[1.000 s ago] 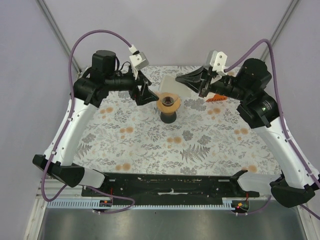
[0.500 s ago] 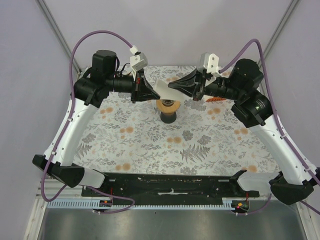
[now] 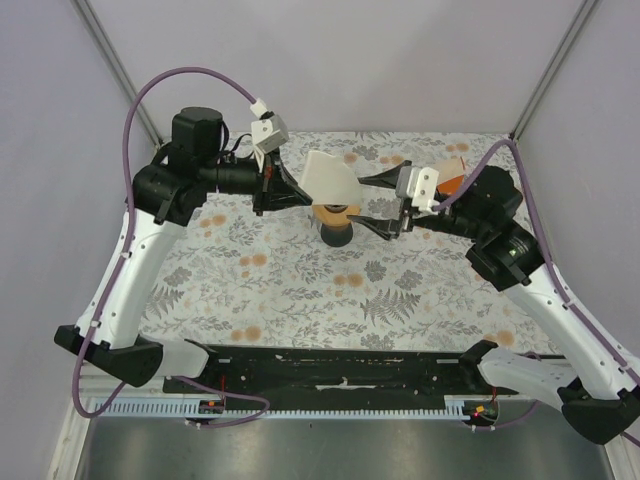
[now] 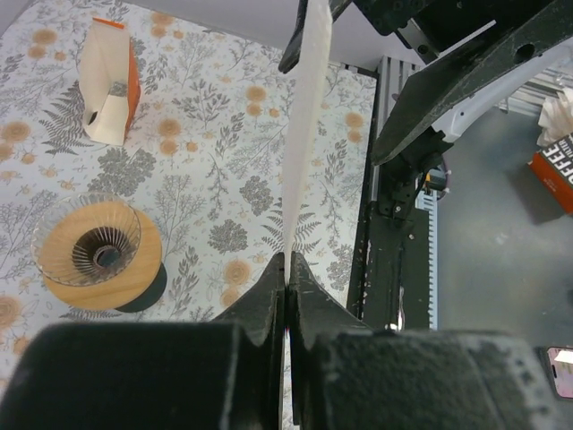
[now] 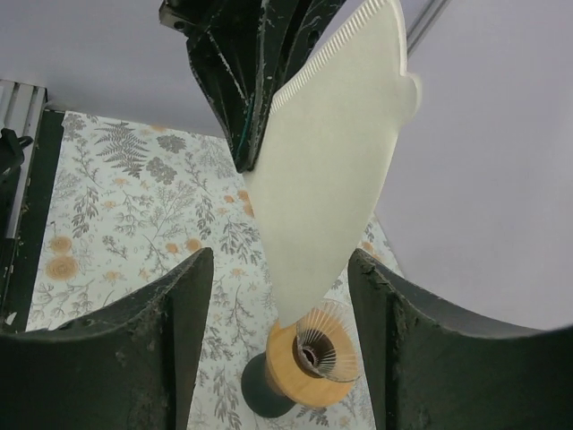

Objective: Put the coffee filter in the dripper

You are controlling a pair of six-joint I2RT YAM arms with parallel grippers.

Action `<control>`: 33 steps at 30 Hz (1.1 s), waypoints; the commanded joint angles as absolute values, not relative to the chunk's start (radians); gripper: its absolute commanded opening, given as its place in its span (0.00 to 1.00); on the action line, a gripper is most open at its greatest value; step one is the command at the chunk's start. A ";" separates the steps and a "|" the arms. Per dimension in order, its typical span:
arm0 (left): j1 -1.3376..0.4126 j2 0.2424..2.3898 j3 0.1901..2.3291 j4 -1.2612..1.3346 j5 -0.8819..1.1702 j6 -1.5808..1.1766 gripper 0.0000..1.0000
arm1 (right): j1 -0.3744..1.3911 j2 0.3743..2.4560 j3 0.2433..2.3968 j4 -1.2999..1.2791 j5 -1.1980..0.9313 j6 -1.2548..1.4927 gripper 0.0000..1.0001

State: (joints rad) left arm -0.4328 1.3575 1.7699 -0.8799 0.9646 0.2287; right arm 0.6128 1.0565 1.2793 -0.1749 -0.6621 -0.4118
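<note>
The white coffee filter point(image 3: 330, 180) hangs in the air above and just behind the dripper point(image 3: 337, 212), an orange-brown funnel on a dark base. My left gripper point(image 3: 303, 194) is shut on the filter's left edge. In the left wrist view the filter point(image 4: 304, 134) shows edge-on, rising from the closed left gripper point(image 4: 286, 264), with the dripper point(image 4: 94, 255) down to the left. My right gripper point(image 3: 373, 205) stands open just right of the dripper, touching nothing. Its wrist view frames the filter point(image 5: 331, 170) and dripper point(image 5: 313, 363) between the spread fingers of the right gripper point(image 5: 279, 260).
An orange-and-white box point(image 3: 452, 168) stands at the back right of the floral table, also in the left wrist view as the box point(image 4: 109, 81). The right arm point(image 4: 448, 72) reaches in close beside the filter. A black rail point(image 3: 340, 365) runs along the near edge.
The left gripper closed on the filter. The right gripper opened, let the filter go and moved down. The filter now hangs from the left gripper over the dripper.
</note>
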 commanded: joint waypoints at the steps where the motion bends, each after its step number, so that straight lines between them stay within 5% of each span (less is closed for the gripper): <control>1: -0.445 1.335 1.782 -0.946 0.928 0.337 0.02 | 0.618 1.005 1.226 0.023 -0.695 -0.473 0.69; 33: -0.485 1.345 1.790 -0.999 0.885 0.411 0.02 | 0.661 1.106 1.362 -0.035 -0.741 -0.508 0.54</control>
